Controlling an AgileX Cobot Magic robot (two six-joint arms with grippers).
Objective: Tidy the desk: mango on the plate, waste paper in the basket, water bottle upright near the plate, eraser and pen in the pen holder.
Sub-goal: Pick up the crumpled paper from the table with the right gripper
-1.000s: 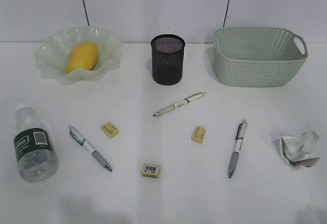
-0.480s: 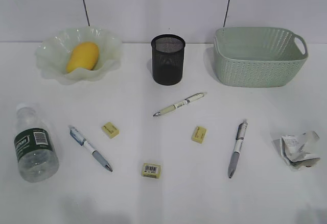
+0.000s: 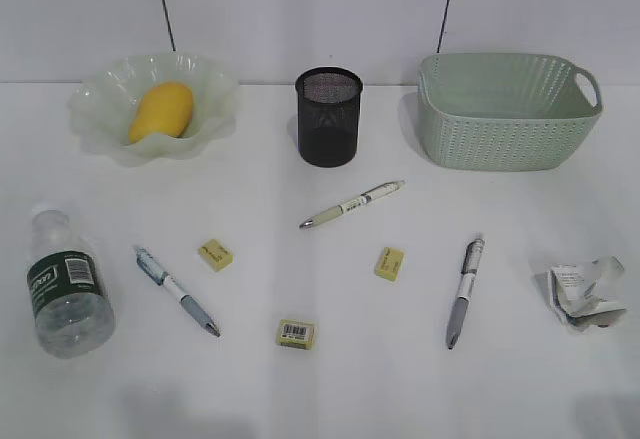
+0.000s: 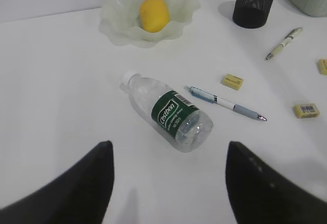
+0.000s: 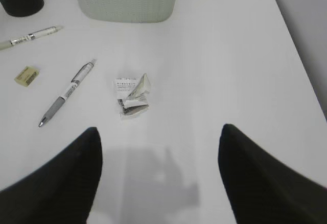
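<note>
White desk (image 3: 330,379) meets a plain pale wall (image 3: 300,9) behind.

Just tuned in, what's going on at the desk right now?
Nothing is held yet. The left gripper hangs open short of the water bottle, which lies on its side. The right gripper hangs open short of the waste paper. The mango already sits on the plate. Three pens and three erasers lie loose on the desk; the pen holder and basket wait at the back.
</note>
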